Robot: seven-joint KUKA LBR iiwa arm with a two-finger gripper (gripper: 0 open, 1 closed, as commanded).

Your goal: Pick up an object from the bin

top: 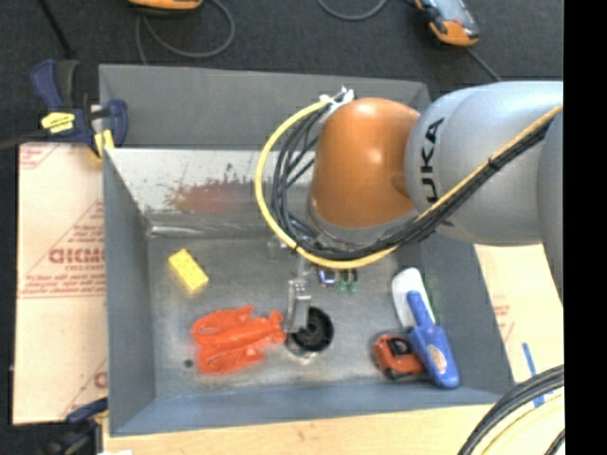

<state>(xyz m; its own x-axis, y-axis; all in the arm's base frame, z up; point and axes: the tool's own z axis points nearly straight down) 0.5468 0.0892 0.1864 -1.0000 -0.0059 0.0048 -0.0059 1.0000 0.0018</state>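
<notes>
My gripper (300, 322) reaches down below the orange wrist cover to the bin floor near the front middle. Its tip sits at the left edge of a small black round thing (316, 331) and seems to touch it. Just left of the gripper lies an orange plastic toy (235, 338) with claw-like limbs, its right end close to the tip. A yellow block (188, 270) lies further off to the left, towards the back.
A blue and white tool (424, 328) lies at the front right of the bin, with an orange and black toy car (395, 356) against its left side. The arm and its cable loop cover the bin's back right.
</notes>
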